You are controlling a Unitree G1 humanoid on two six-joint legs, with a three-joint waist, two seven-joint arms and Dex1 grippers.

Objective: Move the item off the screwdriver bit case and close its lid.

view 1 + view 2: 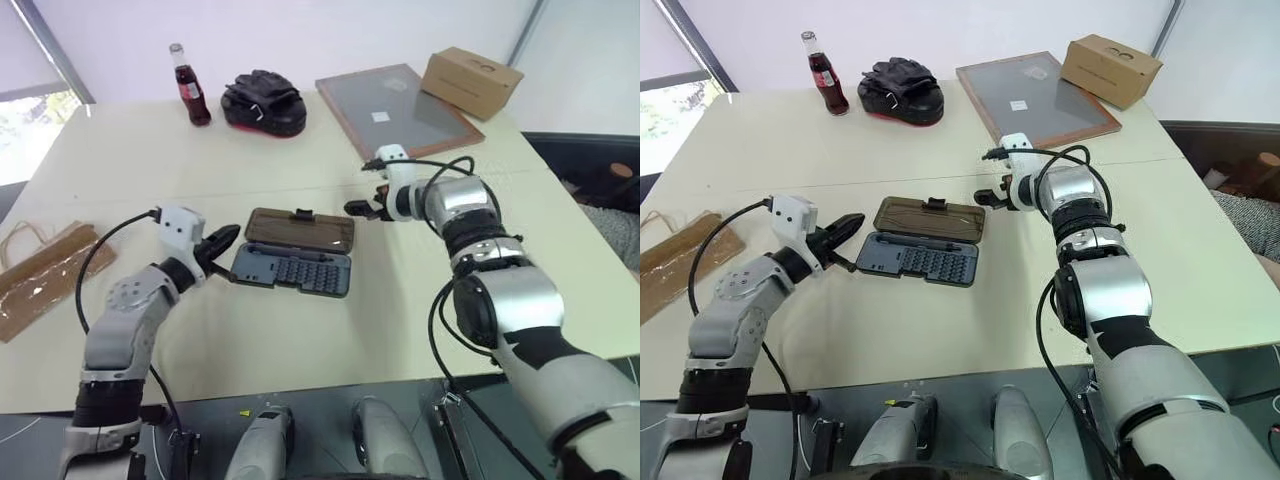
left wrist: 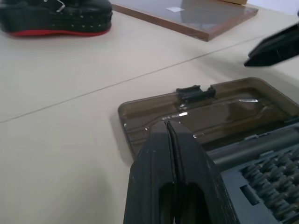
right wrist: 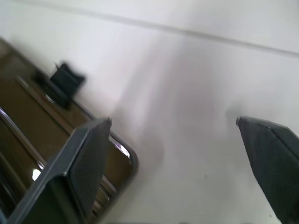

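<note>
Both grippers flank the screwdriver bit case [image 1: 292,268], lid [image 1: 300,229] lying open: left gripper [image 1: 222,244] pinched together, empty; right gripper [image 1: 364,209] spread wide; paper bag [image 1: 40,274] well aside.

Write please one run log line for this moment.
bag: off case, table's left | lid: open flat | left tool: shut | right tool: open

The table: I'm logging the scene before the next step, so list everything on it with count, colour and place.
Screwdriver bit case: one, dark blue-grey, table centre, open.
Lid: one, translucent brown, flat behind tray.
Paper bag: one, brown, left edge.
Bottle: one, dark drink, far left.
Gloves: black and red, beside the bottle.
Framed board: one, grey, far right.
Cardboard box: one, brown, far right corner.
Left gripper: shut, beside case.
Right gripper: open, beside lid.
</note>
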